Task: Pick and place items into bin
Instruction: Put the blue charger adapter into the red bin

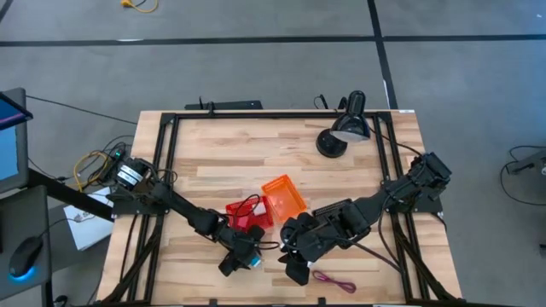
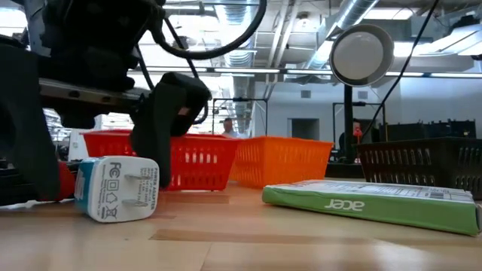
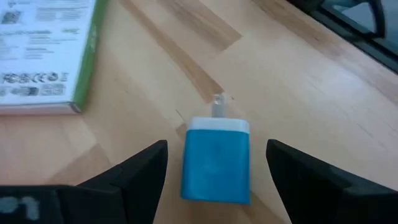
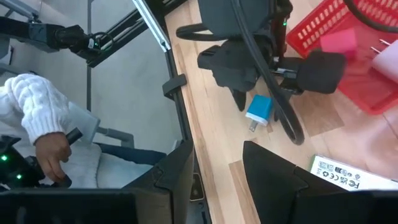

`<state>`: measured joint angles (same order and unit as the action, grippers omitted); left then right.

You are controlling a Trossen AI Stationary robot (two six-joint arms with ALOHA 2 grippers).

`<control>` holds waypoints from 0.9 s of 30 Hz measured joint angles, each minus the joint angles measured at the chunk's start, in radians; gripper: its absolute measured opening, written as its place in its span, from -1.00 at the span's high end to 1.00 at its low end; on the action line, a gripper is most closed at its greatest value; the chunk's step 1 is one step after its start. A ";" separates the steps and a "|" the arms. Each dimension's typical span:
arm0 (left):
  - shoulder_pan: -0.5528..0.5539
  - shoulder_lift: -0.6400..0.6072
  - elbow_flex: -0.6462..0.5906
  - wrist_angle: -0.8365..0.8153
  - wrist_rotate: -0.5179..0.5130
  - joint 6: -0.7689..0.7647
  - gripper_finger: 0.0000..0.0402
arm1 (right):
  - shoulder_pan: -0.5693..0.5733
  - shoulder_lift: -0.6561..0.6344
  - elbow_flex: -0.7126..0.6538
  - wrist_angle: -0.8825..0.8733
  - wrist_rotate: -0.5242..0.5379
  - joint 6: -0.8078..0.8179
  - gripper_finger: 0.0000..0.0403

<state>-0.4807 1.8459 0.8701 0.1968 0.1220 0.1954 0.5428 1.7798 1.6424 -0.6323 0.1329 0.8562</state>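
Observation:
The blue cube is a charger plug with a white face and metal prongs. It lies flat on the wood table, also seen as the blue cube. My left gripper is open, low over it, one finger on either side with a gap to each. My right gripper is open, hovering near the table's near edge beside the white printed card. A bright pink cube sits in the red bin. The maroon cord lies near the front edge.
An orange bin stands against the red one. The black desk lamp stands at the far right. A dark basket shows in the low view. A person's hand in a white sleeve is beyond the table's edge.

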 joint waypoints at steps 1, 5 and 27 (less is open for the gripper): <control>0.002 0.001 0.001 -0.005 -0.009 0.002 -0.31 | 0.000 0.000 0.000 0.000 0.000 0.000 0.33; 0.002 0.017 0.001 -0.020 0.003 0.000 -0.22 | 0.000 0.000 0.000 0.001 0.000 0.000 0.34; -0.012 -0.085 0.200 -0.379 -0.120 0.087 0.26 | 0.001 0.000 0.000 -0.003 -0.001 -0.001 0.34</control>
<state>-0.4927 1.7610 1.0705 -0.1827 0.0017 0.2821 0.5434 1.7798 1.6424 -0.6350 0.1322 0.8551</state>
